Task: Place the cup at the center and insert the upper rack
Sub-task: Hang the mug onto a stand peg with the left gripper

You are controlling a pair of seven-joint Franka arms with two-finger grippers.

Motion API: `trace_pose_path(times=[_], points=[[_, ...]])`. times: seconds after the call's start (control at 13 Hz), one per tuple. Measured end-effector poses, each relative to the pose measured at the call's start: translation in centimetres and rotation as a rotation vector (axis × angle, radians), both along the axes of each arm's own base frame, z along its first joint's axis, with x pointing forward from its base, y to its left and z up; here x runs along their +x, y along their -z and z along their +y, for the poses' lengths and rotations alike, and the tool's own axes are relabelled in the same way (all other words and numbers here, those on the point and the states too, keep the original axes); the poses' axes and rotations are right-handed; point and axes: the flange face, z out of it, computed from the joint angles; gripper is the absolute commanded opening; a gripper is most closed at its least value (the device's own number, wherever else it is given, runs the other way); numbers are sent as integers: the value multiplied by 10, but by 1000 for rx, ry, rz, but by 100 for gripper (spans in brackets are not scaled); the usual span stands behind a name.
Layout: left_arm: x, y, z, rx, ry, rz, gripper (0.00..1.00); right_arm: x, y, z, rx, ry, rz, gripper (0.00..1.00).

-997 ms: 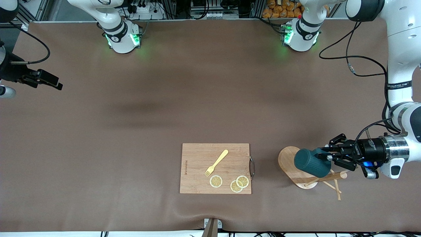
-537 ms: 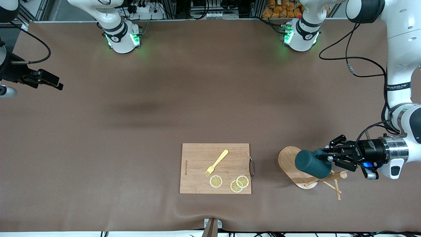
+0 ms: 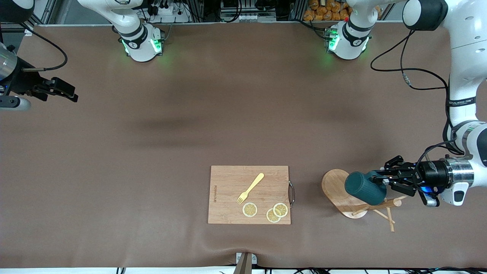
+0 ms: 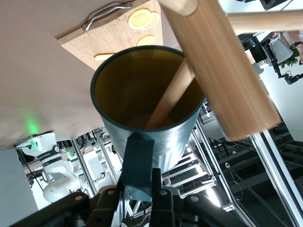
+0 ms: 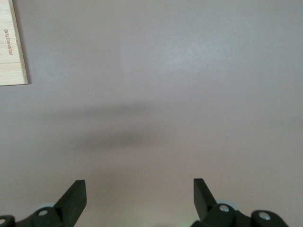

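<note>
At the lower right of the front view the left hand [image 3: 385, 182] was clenched on the loop handle of the cup [image 3: 364, 188], holding the dark teal mug on its side in the air over the upper rack [image 3: 339, 194]. Against the frame a second before, cup and hand had slid a little toward the right edge of the picture, so more of the rack's oval bamboo base lay uncovered, while the rack itself had not moved. In the left wrist view the cup's [image 4: 147, 118] tan-yellow inside faced the camera with one thin peg reaching into its mouth, and the rack's round post [image 4: 220, 66] crossed just beside the rim. At the upper left edge of the front view the right hand [image 3: 62, 90] waited above the brown worktop [image 3: 152, 152], its fingers spread wide and grasping nothing; it had shifted slightly rightward in the picture. The cutting board [image 3: 228, 182] at lower centre, with its yellow fork [image 3: 250, 188] and lemon slices [image 3: 266, 211], lay unchanged.
</note>
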Motion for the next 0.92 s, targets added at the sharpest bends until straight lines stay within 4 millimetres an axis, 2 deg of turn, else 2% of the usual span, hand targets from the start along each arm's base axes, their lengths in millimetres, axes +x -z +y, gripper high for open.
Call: trace_pose_path(times=[0.54,0.92], points=[[0,3,8,-1,-1,-40,0,-2,-2,-2,-4,2,1,100],[-2,15,16,-7,1,-58,0,-2,-2,-2,-5,3,3,100]])
